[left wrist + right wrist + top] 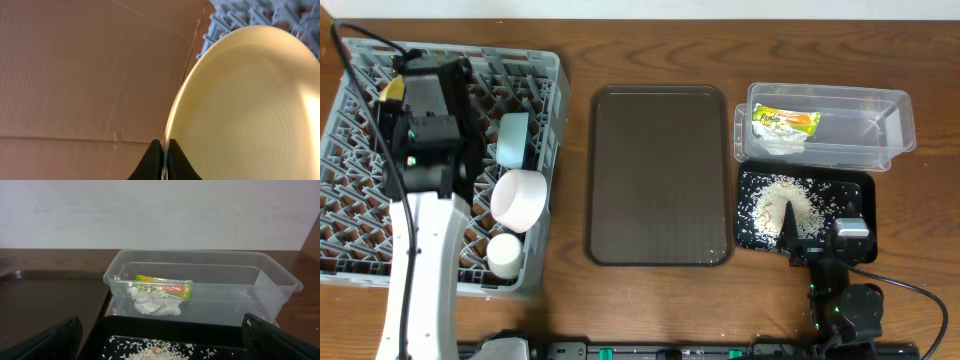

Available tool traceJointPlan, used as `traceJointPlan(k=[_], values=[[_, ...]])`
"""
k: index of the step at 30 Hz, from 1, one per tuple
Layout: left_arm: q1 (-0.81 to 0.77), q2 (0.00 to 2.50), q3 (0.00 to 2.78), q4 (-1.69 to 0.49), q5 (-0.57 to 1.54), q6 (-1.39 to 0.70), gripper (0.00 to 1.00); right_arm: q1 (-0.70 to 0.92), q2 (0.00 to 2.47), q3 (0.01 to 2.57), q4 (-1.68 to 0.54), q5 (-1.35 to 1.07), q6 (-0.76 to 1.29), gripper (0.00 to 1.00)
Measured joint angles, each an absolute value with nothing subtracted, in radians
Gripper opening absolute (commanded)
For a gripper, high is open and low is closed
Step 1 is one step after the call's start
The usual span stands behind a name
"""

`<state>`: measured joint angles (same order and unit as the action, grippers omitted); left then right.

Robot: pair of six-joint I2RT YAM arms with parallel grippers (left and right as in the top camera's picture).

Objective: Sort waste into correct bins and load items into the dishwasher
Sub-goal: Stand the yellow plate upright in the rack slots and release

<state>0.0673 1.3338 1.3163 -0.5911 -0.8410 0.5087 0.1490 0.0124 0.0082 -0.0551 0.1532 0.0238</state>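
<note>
- Brown wooden bench [570,300] carries everything, with a pale wall behind it in the right wrist view.
- Grey dish rack [350,190] fills the bench's left side.
- A white bowl [518,198] lies tilted on its side near the rack's right edge. A light blue bowl [513,140] stands on edge just behind it, and a small white cup [504,253] lies just in front.
- The left claw [162,160] is over the rack's far left part, its fingers pinched tight on the rim of the pale yellow plate [250,110].
- From overhead only a yellow sliver of the plate shows beside the arm. In the wrist view, rack lattice shows past the plate's top edge and a brown cardboard sheet [90,75] lies behind it.
- A dark brown serving tray [660,175] lies in the middle of the bench, between the rack and the bins.
- A clear tub [895,130] sits at the far right. Inside, at its left end, a green-and-orange snack wrapper [164,286] rests on crumpled whitish scraps [155,305].
- A shallow black tray [860,185] sits just in front of the tub, with white rice grains [782,205] heaped and scattered over its left half.
- The right claw [160,350] sits at the black tray's near edge, spread wide and gripping nothing. Its fingers [50,342] frame the tub.
</note>
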Motion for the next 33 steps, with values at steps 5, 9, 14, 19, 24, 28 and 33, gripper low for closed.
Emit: traceJointPlan(k=[5,9,14,19,24,28,33], values=[[0.077,1.399,1.316,-0.517,-0.806,0.684,0.06,0.149,0.012,0.008,-0.056,0.153,0.024,0.99],[0.077,1.445,1.316,-0.495,-0.768,0.804,0.06,0.149,0.012,0.008,-0.056,0.153,0.024,0.99],[0.078,1.523,1.316,-0.491,-0.742,0.873,0.06,0.149,0.012,0.008,-0.056,0.153,0.024,0.99],[0.078,1.578,1.316,-0.462,-0.732,0.896,0.06,0.149,0.012,0.008,-0.056,0.153,0.024,0.99],[0.076,1.572,1.316,-0.44,-0.734,0.899,0.07,0.149,0.012,0.008,-0.056,0.153,0.024,0.99],[0.043,1.533,1.316,-0.451,-0.737,0.899,0.17,0.149,0.012,0.008,-0.056,0.153,0.024,0.99],[-0.07,1.436,1.316,-0.545,-0.739,0.896,0.33,0.149,0.012,0.008,-0.056,0.153,0.024,0.99]])
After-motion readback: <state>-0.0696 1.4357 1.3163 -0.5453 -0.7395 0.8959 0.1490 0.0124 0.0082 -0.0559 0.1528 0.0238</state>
